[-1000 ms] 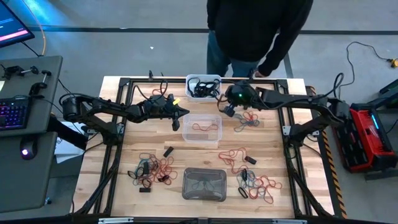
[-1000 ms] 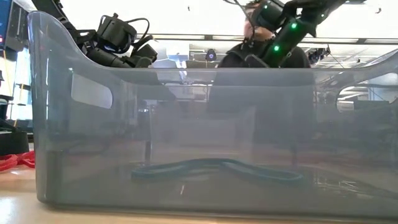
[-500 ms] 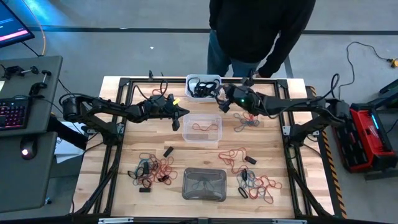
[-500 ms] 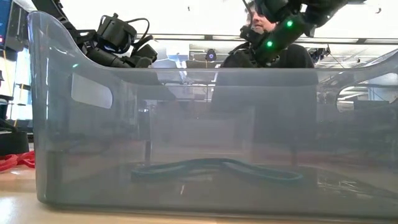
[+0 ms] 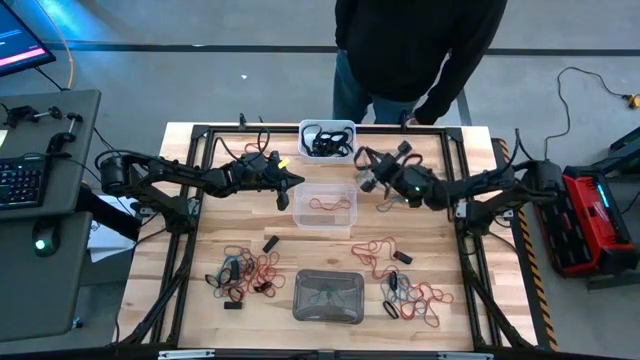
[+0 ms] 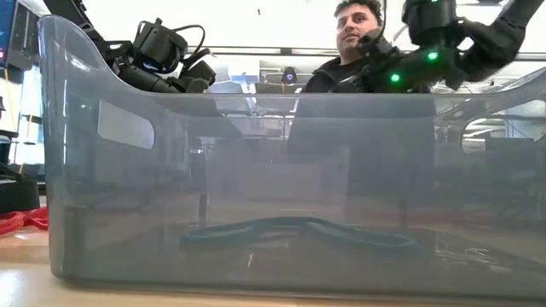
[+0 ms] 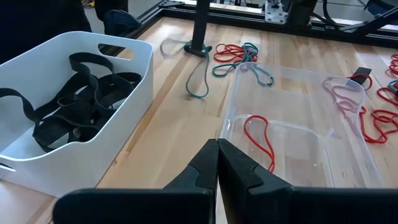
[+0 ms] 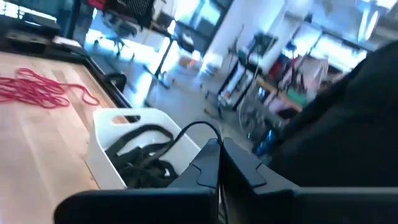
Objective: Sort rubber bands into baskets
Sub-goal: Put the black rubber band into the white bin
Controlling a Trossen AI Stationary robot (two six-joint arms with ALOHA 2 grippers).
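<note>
The white basket [image 5: 327, 138] at the far edge holds black bands [image 7: 74, 109]. The clear basket [image 5: 325, 208] holds a red band [image 7: 258, 134]. The grey basket [image 5: 328, 296] near the front holds a teal band [image 6: 294, 230]. My left gripper [image 5: 297, 180] is shut and empty, just left of the clear basket and above the table. My right gripper [image 5: 362, 172] is shut to the right of the white basket, with a thin black loop [image 8: 199, 127] rising from its fingertips. Loose bands lie in piles at the left [image 5: 245, 272] and right [image 5: 410, 295]. My right gripper pinches a thin black rubber band [image 8: 214, 134] between its two shut fingertips. The band arches up from the tips, clear of the table and beside the white basket [image 8: 137, 152]. Which part of the loop is held cannot be told.
Teal bands [image 5: 397, 197] and a red band [image 5: 380, 248] lie right of the clear basket. Small black pieces [image 5: 270, 243] lie on the wood. A person [image 5: 415, 50] stands at the table's far edge. A black frame runs around the table top.
My right gripper has gone toward the white basket and then a little back toward the table's right edge. Its wrist has turned and the arm has risen to a flatter reach. The left arm has kept still.
</note>
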